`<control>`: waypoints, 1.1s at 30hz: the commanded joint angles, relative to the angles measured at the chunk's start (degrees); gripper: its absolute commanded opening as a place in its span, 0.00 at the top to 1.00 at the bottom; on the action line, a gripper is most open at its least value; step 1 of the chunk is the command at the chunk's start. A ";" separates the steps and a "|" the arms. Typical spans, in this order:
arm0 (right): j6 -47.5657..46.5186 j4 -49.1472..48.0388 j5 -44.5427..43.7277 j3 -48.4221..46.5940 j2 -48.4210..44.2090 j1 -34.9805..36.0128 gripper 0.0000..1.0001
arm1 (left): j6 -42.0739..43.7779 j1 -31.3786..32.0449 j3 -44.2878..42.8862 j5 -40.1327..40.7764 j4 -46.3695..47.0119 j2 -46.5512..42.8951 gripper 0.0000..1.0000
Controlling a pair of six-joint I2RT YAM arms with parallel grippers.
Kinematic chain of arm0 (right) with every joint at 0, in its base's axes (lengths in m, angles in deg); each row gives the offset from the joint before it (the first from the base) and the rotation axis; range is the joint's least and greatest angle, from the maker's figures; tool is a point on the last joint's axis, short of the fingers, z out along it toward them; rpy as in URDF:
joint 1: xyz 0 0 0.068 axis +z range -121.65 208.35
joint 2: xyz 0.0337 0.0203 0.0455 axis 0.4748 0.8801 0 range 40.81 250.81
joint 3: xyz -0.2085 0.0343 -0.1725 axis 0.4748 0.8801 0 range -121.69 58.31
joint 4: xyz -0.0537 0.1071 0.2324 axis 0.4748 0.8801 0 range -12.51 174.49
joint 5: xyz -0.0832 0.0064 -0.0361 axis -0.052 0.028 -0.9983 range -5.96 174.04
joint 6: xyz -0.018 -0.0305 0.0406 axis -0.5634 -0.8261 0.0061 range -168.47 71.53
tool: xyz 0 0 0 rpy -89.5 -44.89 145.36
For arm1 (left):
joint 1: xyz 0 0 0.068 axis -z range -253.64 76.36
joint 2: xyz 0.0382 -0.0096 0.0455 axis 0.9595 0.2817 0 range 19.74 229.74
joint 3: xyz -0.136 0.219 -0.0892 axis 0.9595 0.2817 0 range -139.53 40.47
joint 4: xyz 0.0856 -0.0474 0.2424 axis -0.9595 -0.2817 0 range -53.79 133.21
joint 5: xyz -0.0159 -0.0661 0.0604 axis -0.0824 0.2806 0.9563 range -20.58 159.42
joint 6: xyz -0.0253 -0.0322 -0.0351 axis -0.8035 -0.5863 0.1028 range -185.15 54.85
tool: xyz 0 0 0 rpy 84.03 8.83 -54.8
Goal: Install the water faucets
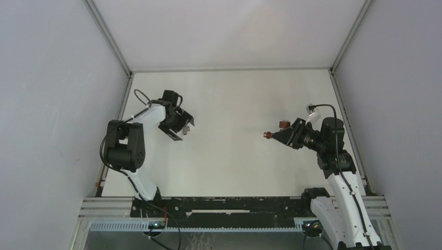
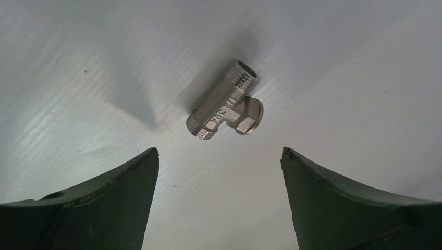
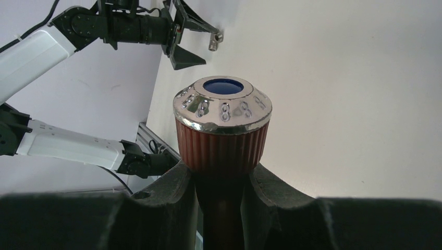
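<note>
Left gripper spread, empty; silvery tee fitting lay just ahead, centred, long axis diagonal to jaw gap. Right gripper pinched reddish-brown faucet by stem, well apart.

Shiny metal fitting; ribbed reddish-brown knob, chrome-capped

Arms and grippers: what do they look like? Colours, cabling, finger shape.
Left arm and right arm: white links, black joint housings, a black cable looping along each. Left gripper and right gripper are black; fingers are dark, matte, curved, tapering.
</note>
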 commanded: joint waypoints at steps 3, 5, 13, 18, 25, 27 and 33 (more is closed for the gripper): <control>0.27 -2.98 0.96 -2.71 -0.50 -0.37 1.00 | -16.85 -3.91 4.84 -5.20 4.53 -4.38 0.10; -0.10 -2.57 0.88 -2.65 -0.59 -0.38 1.00 | -19.67 -5.39 6.12 -5.11 4.36 -4.91 0.11; -0.03 -2.91 1.17 -2.75 -0.25 -0.36 1.00 | -22.78 -8.44 4.95 -13.56 6.75 1.75 0.14; 0.03 -2.73 1.14 -2.69 -0.48 -0.43 1.00 | -25.45 -9.40 6.19 -16.10 8.30 4.04 0.15; 0.17 -2.57 1.27 -2.92 -0.43 -0.38 1.00 | -26.96 -13.53 8.64 -20.07 8.28 6.96 0.18; -0.01 -2.45 1.15 -2.94 -0.51 -0.37 1.00 | -26.92 -14.73 8.94 -20.88 7.77 7.62 0.18; 0.16 -2.19 1.06 -3.11 -0.67 -0.38 1.00 | -25.67 -17.25 8.20 -20.58 4.88 8.30 0.21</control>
